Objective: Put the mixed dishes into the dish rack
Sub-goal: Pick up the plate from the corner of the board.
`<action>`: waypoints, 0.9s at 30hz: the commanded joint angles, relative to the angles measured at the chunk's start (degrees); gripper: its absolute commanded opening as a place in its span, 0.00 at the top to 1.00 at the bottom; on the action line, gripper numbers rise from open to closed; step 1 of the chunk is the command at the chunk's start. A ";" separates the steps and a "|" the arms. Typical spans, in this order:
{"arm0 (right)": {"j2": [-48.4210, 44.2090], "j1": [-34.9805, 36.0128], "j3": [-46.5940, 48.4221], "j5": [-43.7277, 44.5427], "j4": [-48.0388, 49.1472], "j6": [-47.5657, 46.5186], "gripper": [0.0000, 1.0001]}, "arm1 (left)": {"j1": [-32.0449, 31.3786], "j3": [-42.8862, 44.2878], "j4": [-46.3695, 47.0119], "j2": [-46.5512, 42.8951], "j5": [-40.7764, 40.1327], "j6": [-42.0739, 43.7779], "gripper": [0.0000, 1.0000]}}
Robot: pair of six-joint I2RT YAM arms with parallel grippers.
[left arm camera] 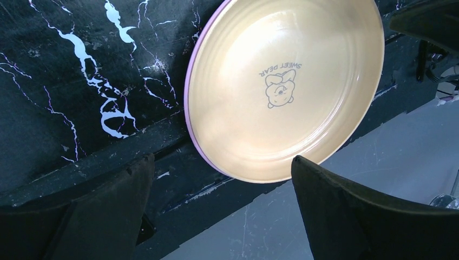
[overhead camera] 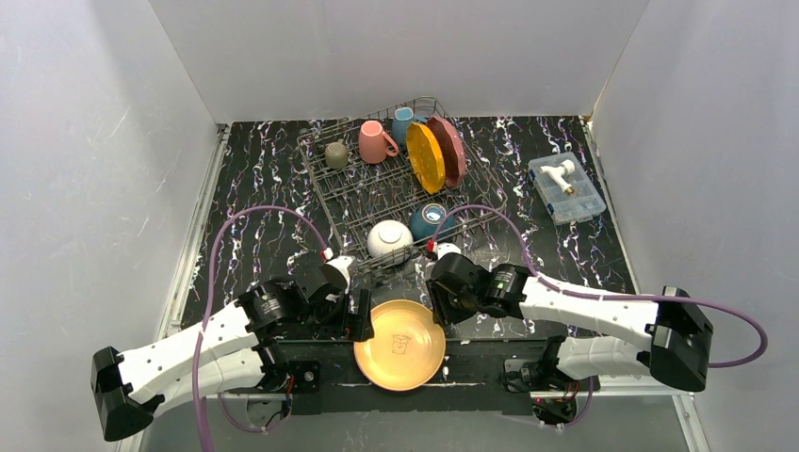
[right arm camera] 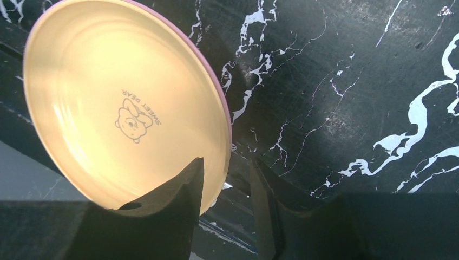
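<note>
Plate (overhead camera: 399,346), cream-yellow with a pink-edged rim, at lower centre of the overhead view. It lies flat and face up on the near edge of the black marbled table (overhead camera: 254,207). Being round it has no long axis; its printed bear and "SWEET DEAR" lettering read upside down in both wrist views.

Left gripper (left arm camera: 222,158), at the plate's left side, has fingers spread wide, grasping nothing.

Right gripper (right arm camera: 226,163), at the plate's upper right, has fingers partly apart astride the rim, one over the plate's face and one outside. A dark gap shows beside the rim, so it is not clamped.

Dish rack (overhead camera: 349,202), upper centre, already carries mugs, two upright plates and two bowls.
</note>
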 commanded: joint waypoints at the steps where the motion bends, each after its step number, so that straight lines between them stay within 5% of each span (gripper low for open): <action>1: 1.78 1.14 -0.68 3.12 0.78 1.65 0.57 | 0.32 -0.80 -0.94 -1.94 -0.01 0.19 0.03; 12: 6.04 3.18 -1.42 5.03 1.46 2.66 0.68 | 0.35 -0.88 -1.09 -2.75 0.25 0.43 0.03; 20: 6.16 4.32 -1.30 6.18 1.48 3.26 0.85 | 0.35 -0.99 -1.09 -2.40 0.08 0.47 0.03; 22: 6.33 4.84 -0.93 6.54 1.47 3.46 0.98 | 0.35 -0.85 -1.04 -2.08 -0.01 0.46 0.03; 27: 2.84 7.54 4.11 13.06 -4.51 4.91 0.99 | 0.36 0.22 -1.17 -2.13 -0.10 0.62 0.02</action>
